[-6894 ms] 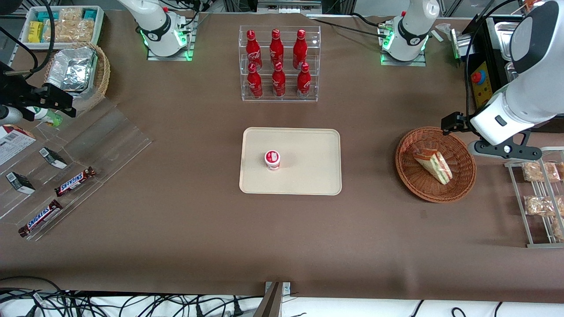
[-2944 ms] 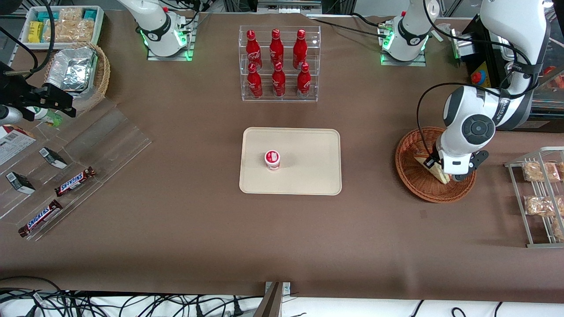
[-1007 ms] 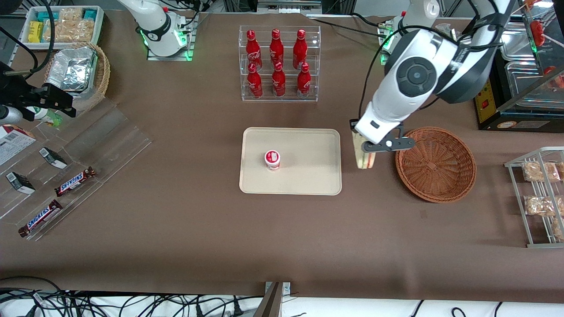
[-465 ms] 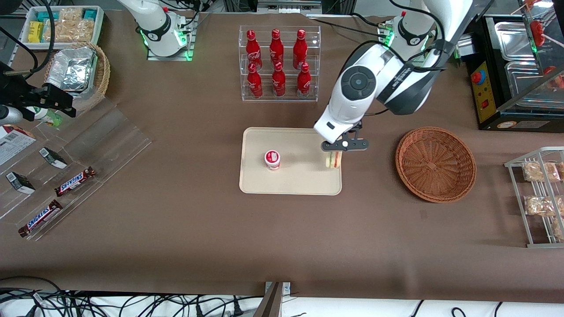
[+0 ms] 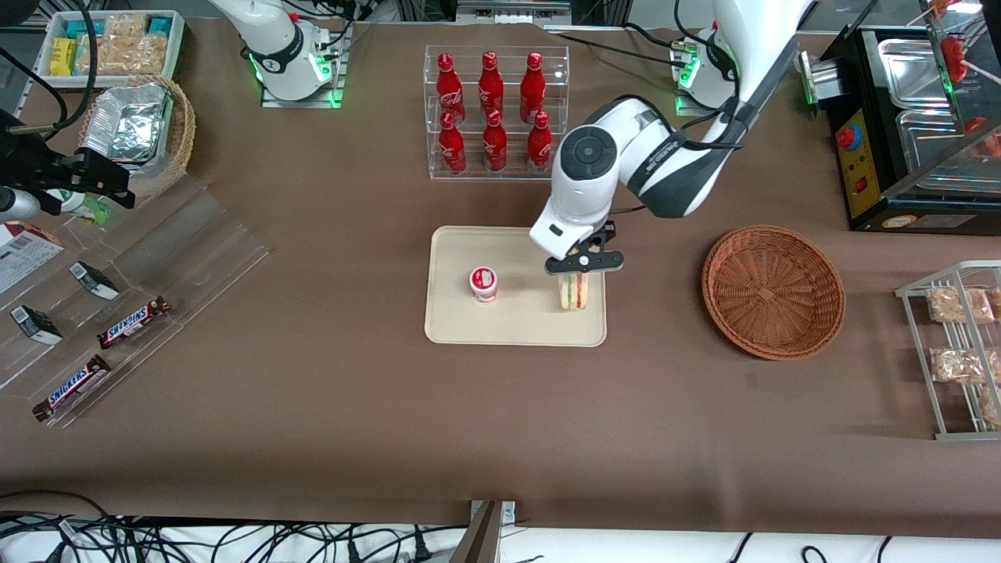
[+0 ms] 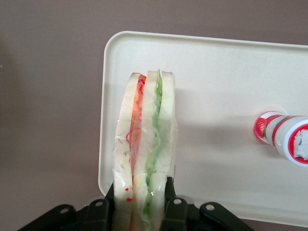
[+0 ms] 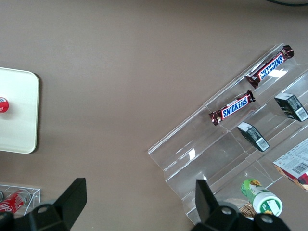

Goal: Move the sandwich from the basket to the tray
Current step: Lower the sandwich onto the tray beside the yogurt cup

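My left gripper (image 5: 573, 274) (image 6: 142, 192) is shut on the sandwich (image 5: 573, 292) (image 6: 144, 144), a wrapped wedge of pale bread with red and green filling. It hangs cut edge down just above the cream tray (image 5: 532, 328) (image 6: 216, 67), over the tray's end nearest the basket. The reddish-brown wicker basket (image 5: 773, 291) stands empty toward the working arm's end of the table. The black fingers (image 6: 169, 185) press on both bread faces.
A small red-and-white cup (image 5: 483, 283) (image 6: 284, 137) stands on the tray beside the sandwich. A clear rack of red bottles (image 5: 494, 113) is farther from the front camera than the tray. A wire rack of bagged snacks (image 5: 958, 344) lies past the basket.
The gripper carried the sandwich out of the basket and across to the tray. In the last half second it moved further over the tray and lower.
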`<state>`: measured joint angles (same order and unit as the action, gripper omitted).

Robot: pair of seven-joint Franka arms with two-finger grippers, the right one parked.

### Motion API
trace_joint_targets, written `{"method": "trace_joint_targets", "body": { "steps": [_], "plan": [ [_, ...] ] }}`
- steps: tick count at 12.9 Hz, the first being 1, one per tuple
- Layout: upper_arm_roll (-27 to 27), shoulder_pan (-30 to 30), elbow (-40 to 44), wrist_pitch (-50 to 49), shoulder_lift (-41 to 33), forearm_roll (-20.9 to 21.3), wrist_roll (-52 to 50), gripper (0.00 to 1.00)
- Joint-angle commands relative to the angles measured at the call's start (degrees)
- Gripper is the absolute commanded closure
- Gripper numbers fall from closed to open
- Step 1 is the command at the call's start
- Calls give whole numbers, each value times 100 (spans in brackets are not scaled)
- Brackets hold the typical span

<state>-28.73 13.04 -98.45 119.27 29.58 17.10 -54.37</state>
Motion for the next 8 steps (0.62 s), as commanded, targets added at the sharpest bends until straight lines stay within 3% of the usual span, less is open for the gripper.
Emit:
{"method": "trace_joint_targets", "body": {
  "steps": [1, 5, 8],
  "plan": [
    [-10, 58, 125, 69, 135, 206, -188, 62],
    [-1, 155, 125, 192, 355, 635, -513, 62],
    [-1, 164, 125, 306, 470, 681, -566, 62]
  ]
}}
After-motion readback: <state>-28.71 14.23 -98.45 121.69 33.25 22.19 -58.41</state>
